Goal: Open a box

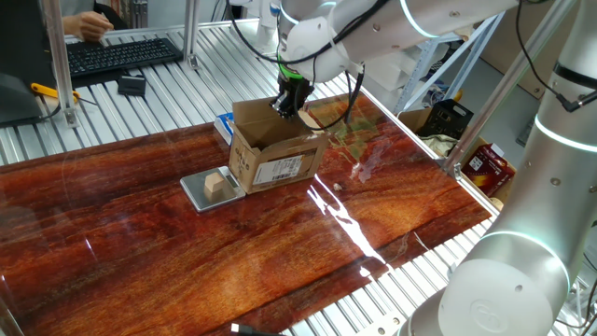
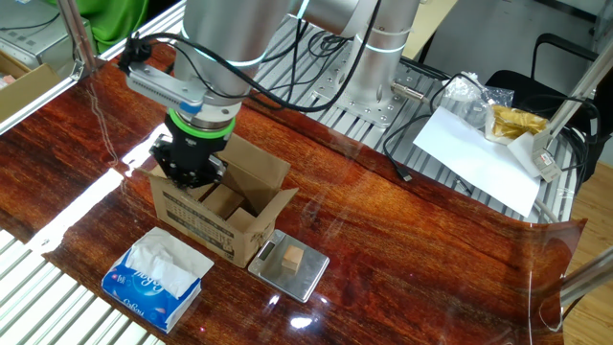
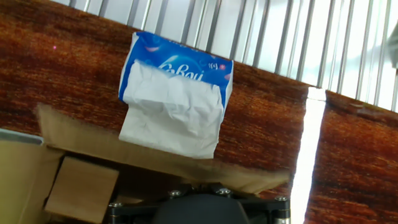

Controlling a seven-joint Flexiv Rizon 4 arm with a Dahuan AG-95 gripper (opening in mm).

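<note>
The box [image 1: 277, 159] is a small brown cardboard carton with a white barcode label [image 1: 284, 170] on its front side. One top flap [image 1: 255, 116] stands upright and another [image 2: 263, 175] is folded outward, so the top is open. My gripper [image 1: 288, 103] is shut and reaches down into the open top [image 2: 191, 171], among the flaps. I cannot see anything held between its fingers. In the hand view, the gripper [image 3: 198, 188] is dark at the bottom edge, above the box's long flap [image 3: 155, 157] and an inner flap [image 3: 82, 190].
A blue-and-white tissue packet [image 2: 153, 278] lies beside the box [image 3: 177, 99]. A small grey scale [image 1: 198, 192] with a tan wooden cube [image 1: 215, 182] sits against the box's other side. A keyboard [image 1: 117, 54] lies on the slatted bench behind.
</note>
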